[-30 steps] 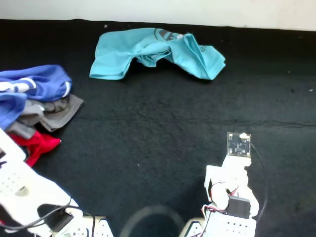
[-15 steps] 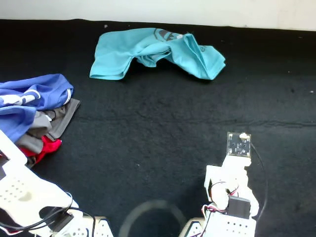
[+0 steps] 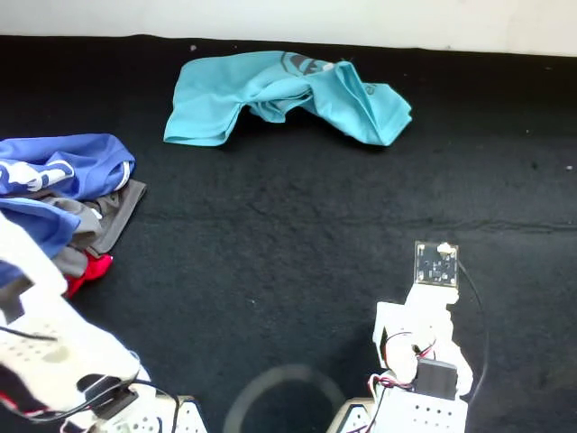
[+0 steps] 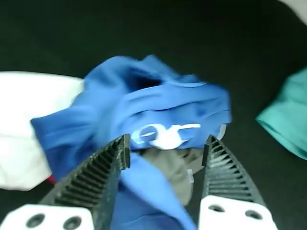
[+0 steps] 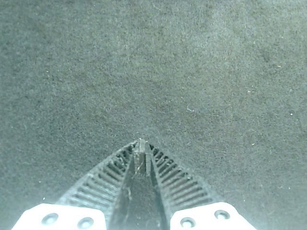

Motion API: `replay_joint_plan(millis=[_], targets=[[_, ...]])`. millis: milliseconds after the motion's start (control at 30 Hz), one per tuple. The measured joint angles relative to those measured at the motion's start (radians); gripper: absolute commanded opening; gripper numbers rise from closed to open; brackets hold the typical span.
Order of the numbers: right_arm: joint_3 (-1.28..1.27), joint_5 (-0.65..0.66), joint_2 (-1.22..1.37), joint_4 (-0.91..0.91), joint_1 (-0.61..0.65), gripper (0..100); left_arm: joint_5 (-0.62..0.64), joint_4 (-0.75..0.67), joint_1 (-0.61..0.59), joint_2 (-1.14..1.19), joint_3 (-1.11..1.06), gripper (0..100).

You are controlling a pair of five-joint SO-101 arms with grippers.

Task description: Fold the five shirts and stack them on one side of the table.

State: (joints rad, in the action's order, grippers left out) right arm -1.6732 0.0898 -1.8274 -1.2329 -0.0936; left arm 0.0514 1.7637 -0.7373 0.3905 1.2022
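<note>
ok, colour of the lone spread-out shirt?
Turquoise; the shirt shows best in the high view.

A black, slightly fuzzy cloth [image 3: 270, 234] flecked with pale specks of lint covers the whole work surface, a pale wall strip [image 3: 270, 16] runs along its far edge, and a faint grey ring-shaped mark [image 3: 279, 368] shows near the front edge.

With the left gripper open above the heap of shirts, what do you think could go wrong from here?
1. The blue shirt lies bunched over the grey shirt, so the left gripper may pinch both layers and drag the heap along.
2. The right gripper is shut over bare table, far from the heap, so it likely cannot help spread a crumpled shirt flat.
</note>
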Motion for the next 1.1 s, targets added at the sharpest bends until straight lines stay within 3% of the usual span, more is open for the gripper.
replay_joint_plan(millis=[300, 433, 867, 1000, 1100], targets=[[0.000, 0.000, 0.000, 0.000, 0.000, 0.7, 0.000, 0.000, 0.463, 0.015, -0.014, 24], [0.000, 0.000, 0.000, 0.000, 0.000, 0.7, -0.002, 0.000, 0.598, 0.110, -0.089, 28], [0.000, 0.000, 0.000, 0.000, 0.000, 0.7, -0.002, -0.011, 0.677, 0.404, -0.091, 30], [0.000, 0.000, 0.000, 0.000, 0.000, 0.7, -0.002, -0.104, 0.700, 0.414, -0.091, 30], [0.000, 0.000, 0.000, 0.000, 0.000, 0.7, 0.015, -0.253, 0.724, 0.445, -0.098, 30]])
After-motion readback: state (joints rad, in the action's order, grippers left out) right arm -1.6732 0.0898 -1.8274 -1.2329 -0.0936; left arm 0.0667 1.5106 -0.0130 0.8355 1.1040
